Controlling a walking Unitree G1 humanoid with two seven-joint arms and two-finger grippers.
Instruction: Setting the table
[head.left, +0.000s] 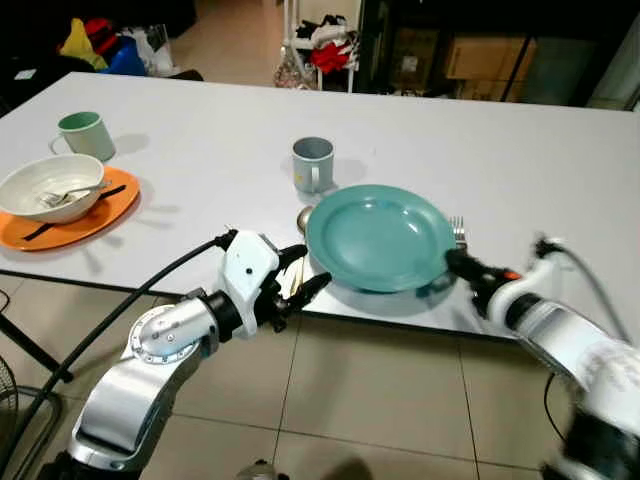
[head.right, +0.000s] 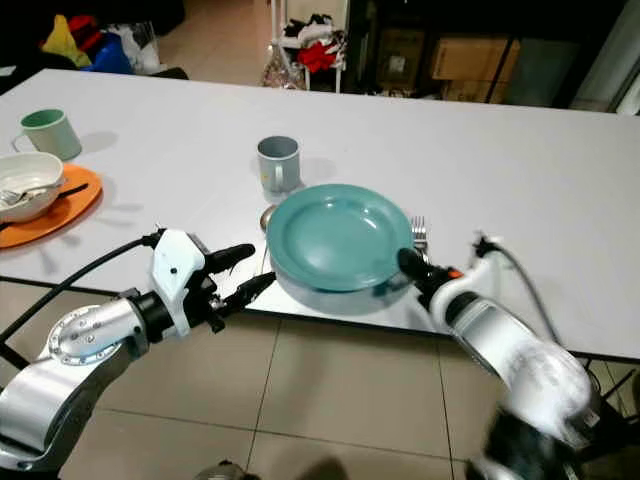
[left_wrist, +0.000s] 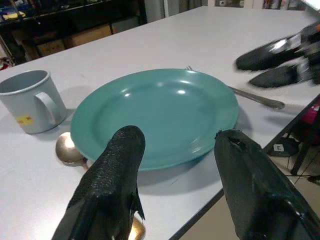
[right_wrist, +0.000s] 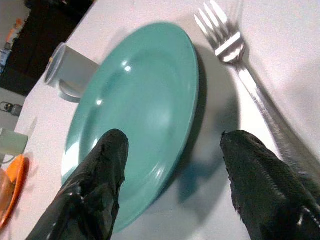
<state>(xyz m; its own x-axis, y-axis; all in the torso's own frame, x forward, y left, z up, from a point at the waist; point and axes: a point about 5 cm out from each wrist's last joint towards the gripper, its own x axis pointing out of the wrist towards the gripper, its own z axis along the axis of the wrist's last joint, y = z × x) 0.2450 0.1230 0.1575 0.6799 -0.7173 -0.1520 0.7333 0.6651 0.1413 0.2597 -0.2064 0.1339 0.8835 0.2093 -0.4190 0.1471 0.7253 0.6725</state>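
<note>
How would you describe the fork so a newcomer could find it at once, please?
On the white table, find the teal plate near the front edge. The fork lies flat along the plate's right side, by the right gripper; the spoon lies on the opposite side.

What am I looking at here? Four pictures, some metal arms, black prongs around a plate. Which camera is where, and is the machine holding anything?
This is a walking humanoid robot setting a table. The two wide pictures come from cameras in its head, looking down at its own silver arms. The two close-ups come from cameras on its wrists, looking along each gripper's two black fingers.

On the white table near the robot lies a teal plate, with a grey mug behind it, a spoon on its left and a fork on its right. Farther left sit a green mug and a white bowl on an orange plate.

The left gripper and right gripper are both open at the plate's near edge, one each side. Neither holds anything.
</note>
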